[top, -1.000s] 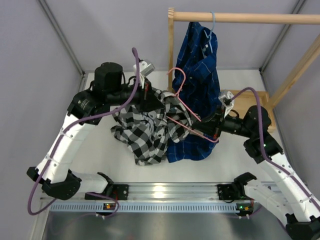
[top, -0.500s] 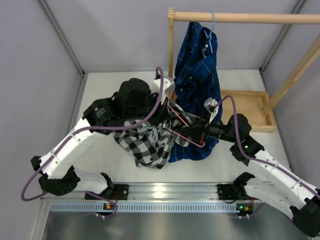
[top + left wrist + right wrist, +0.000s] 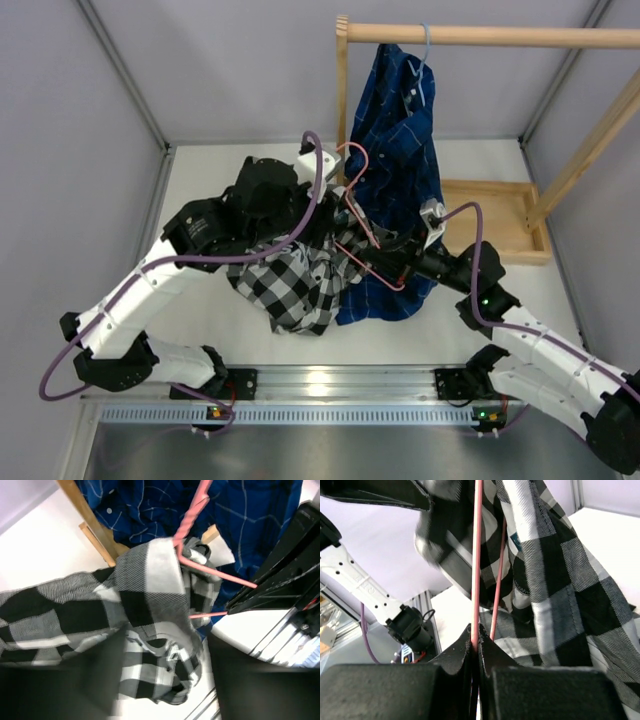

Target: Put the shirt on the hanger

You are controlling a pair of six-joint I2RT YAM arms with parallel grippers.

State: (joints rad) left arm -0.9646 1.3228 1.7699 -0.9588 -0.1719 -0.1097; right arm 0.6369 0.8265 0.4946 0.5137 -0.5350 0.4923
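- Left gripper (image 3: 162,680): stands with jaws apart, blurred at either side of its own view, where a second ago sat pressed together. Reads as a release just made, with no cloth pinched now. Sits slightly closer to the right gripper (image 3: 388,262) than a second ago.
- Shirt (image 3: 295,280): lies just ahead of and below the parted jaws. Drapes its collar end over the wire beside the twisted neck, while the bulk slumps on the table (image 3: 235,330) underneath. Hangs more gathered toward the right gripper than before.
- Hanger (image 3: 192,520): rises straight out of the right gripper, which clamps tight on the lower wire. Stands more upright and nearer the left gripper than a second ago, hook above both.
- For the task: looks like one shoulder set on the wire. Leaves the other shoulder and the sleeves to sort. Risks a slip, since nothing pins the cloth now.
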